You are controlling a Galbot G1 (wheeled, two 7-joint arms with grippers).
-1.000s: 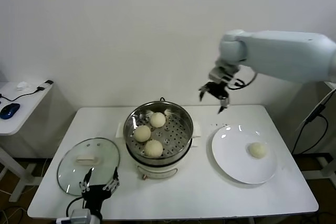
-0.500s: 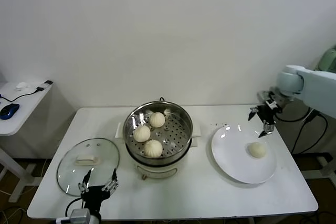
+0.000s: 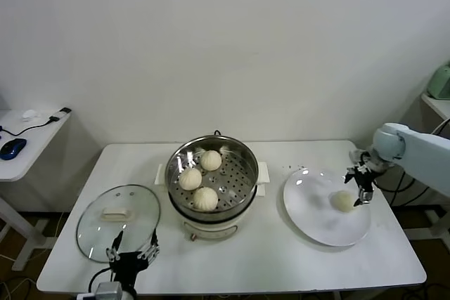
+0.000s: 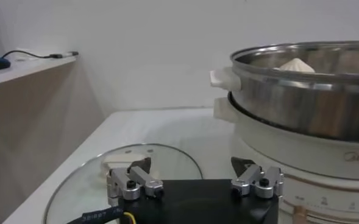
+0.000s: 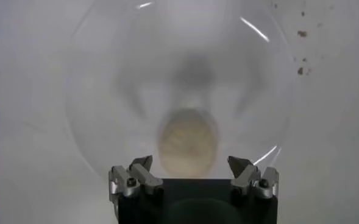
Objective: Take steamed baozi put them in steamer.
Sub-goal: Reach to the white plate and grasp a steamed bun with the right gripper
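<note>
Last small, round, smooth, cream-white steamed baozi [image 3: 343,201] lying on flat white round plate [image 3: 316,219], toward the right end of the table [image 3: 267,258], slightly right of plate centre. Three more cream-white baozi [image 3: 190,178] already seated in round shiny stainless-steel steamer basket [image 3: 239,156] with perforated bottom, on white electric pot base, near table middle.

Right gripper [image 3: 360,184] poised just above and just beside the plate bun, on its right-edge side, fingers [image 5: 252,172] spread wide, nothing held. Right wrist view: bun [image 5: 188,141] sits just ahead of the fingers, centred on the gap between them, not yet enclosed. Bun round, no long axis to speak of, so approach angle probably not critical; short advance and descent likely enough to straddle it. Right arm clearly the nearer one.

Dough surface matte, soft-looking, probably yielding under squeeze; plate glossy, slick, with highlights; a few dark specks on table beyond the plate.

Left gripper [image 3: 131,252] parked at the front left edge of the table, over the near rim of round glass lid [image 3: 105,230] with white handle, fingers wide, empty. Well apart from the plate bun.
</note>
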